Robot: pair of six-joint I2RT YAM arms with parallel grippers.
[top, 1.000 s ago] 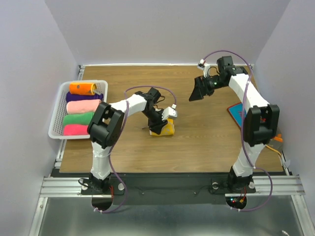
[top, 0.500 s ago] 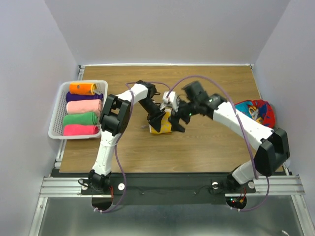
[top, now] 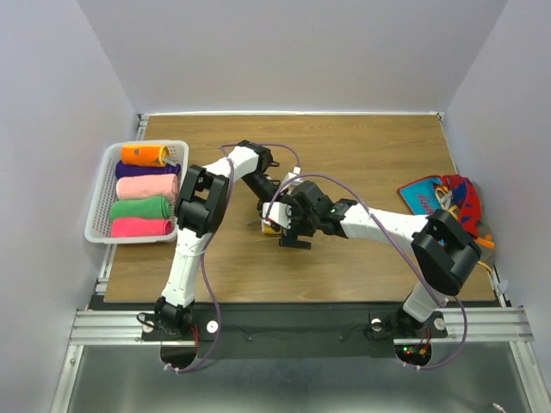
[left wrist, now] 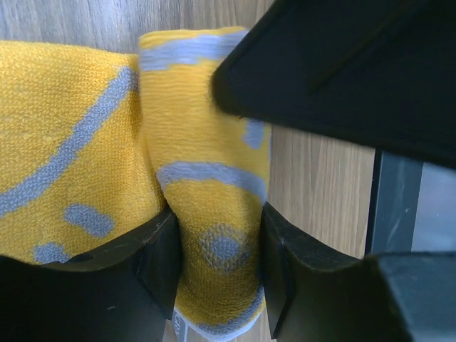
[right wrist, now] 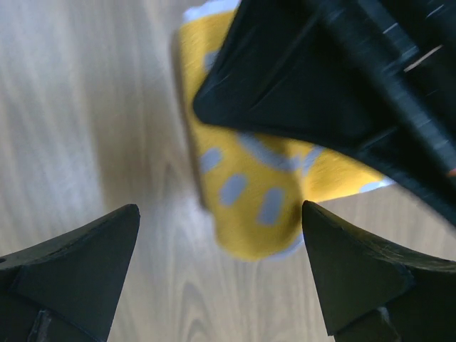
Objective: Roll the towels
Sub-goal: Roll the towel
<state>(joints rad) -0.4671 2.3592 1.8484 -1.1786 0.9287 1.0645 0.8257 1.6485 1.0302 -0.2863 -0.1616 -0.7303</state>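
Note:
A yellow towel with grey-blue marks (top: 270, 226) lies partly folded on the wooden table (top: 362, 155). My left gripper (top: 274, 217) is half open around a fold of it; the left wrist view shows the fold (left wrist: 217, 246) between both jaws. My right gripper (top: 291, 236) is open, right beside the left one at the towel's near side. In the right wrist view the towel (right wrist: 249, 189) lies just ahead of the open fingers (right wrist: 78, 271), partly hidden by the left gripper's black body (right wrist: 320, 85). Nothing is in the right gripper.
A white basket (top: 102, 185) at the left holds several rolled towels: orange (top: 144, 154), purple, pink (top: 143, 185), green and red. An open red and blue bag (top: 441, 196) lies at the table's right edge.
My right arm has swung from the far right side across to the yellow towel, its gripper now beside the left one. The left gripper has opened a little around the towel.

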